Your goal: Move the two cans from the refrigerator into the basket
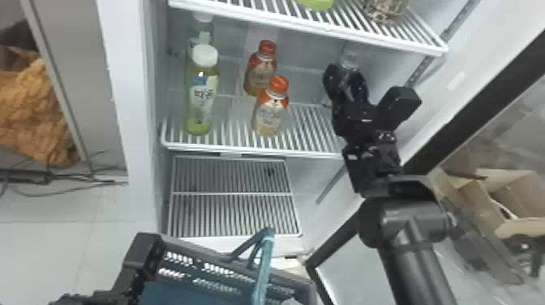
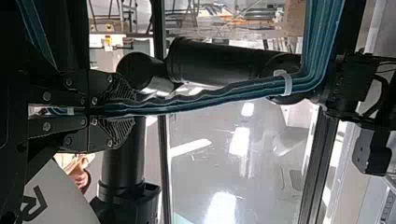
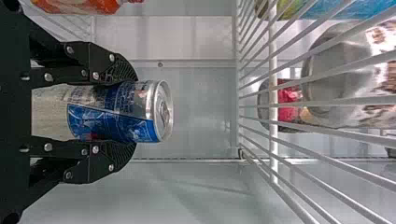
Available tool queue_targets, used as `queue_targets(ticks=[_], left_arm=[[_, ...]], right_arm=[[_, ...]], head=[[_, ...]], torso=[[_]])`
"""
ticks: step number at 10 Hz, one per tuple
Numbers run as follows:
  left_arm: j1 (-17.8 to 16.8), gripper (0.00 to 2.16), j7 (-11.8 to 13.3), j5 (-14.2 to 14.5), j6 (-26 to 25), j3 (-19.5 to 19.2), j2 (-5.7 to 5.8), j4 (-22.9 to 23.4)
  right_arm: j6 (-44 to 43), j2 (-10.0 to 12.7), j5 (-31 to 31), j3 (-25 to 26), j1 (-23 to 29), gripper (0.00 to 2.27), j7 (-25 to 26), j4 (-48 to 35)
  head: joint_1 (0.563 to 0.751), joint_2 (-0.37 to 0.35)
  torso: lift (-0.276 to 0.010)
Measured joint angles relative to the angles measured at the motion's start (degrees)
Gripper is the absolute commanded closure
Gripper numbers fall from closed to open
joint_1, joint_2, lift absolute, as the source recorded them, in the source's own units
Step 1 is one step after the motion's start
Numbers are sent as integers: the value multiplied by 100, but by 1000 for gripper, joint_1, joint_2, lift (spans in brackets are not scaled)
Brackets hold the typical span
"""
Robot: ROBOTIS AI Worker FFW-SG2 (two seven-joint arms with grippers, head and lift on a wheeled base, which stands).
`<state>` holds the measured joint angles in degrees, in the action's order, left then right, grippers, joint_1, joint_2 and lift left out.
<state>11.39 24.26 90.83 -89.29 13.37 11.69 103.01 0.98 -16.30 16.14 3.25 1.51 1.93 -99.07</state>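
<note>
Right wrist view | right claw [image 3: 132, 112]: gripping blue-silver metal can [image 3: 93, 116] | left claw [image 2: 130, 108]: pinching teal plastic basket handle [image 2: 210, 100], likely for steadiness

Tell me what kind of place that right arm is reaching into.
An open refrigerator, likely a glass-doored one. Showing it: white wire shelving, drink bottles standing on it, and a dark-framed, see-through door swung open at the right.

Bright white glare patches on the glass door [image 2: 196, 172]
</note>
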Motion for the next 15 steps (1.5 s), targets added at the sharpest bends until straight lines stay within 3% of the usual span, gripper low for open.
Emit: queue_targets(ticks=[7, 11, 15], left_arm=[[0, 1208, 1, 7, 0, 1, 9, 0], [13, 1208, 1, 12, 0, 12, 9, 0], [40, 1208, 0, 12, 0, -8, -6, 0]], right_arm=[[440, 8, 285, 101, 950, 881, -54, -1177], [688, 75, 323, 388, 1760, 883, -53, -2124], [966, 319, 391, 825, 2687, 881, -53, -3233]], head=[[695, -350], [695, -350], [695, -350]], torso=[[-266], [-266], [-266]])
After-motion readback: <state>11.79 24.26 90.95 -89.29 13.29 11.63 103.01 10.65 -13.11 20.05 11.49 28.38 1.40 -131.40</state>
